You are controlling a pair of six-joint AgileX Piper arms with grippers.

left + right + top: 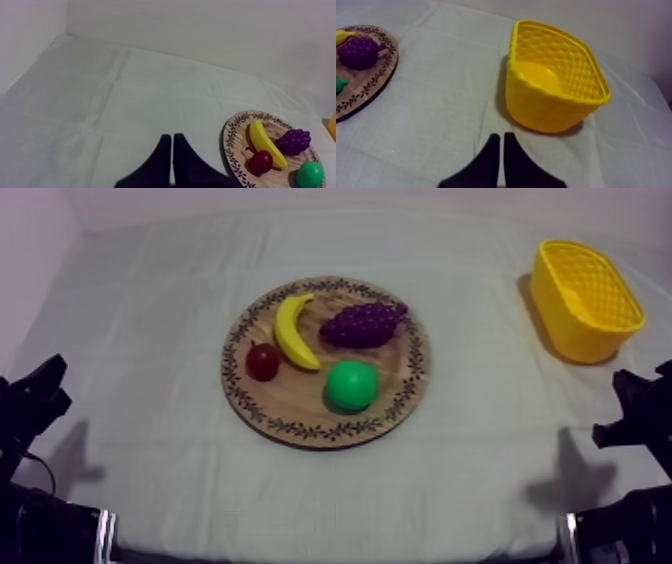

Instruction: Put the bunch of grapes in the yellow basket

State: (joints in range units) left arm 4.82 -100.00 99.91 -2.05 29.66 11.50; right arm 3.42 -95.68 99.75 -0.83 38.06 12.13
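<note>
A purple bunch of grapes point(363, 323) lies on the far right part of the round wooden board point(300, 410), which sits mid-table. The grapes point(293, 141) point(358, 52) lie beside a banana point(293, 331). The yellow basket point(583, 298) point(554, 83) stands empty at the far right. My left gripper point(38, 393) hovers above the table at the left edge, its fingers point(172, 150) together in a narrow wedge over bare cloth. My right gripper point(635, 410) hovers above the table at the right edge, its fingers point(501, 147) likewise together, pointing at the cloth just before the basket.
On the board also lie a small red fruit point(263, 361) next to the banana and a green round fruit point(351, 384) at the near right. Grey-white cloth point(150, 308) stretches around the board, with open room between board and basket.
</note>
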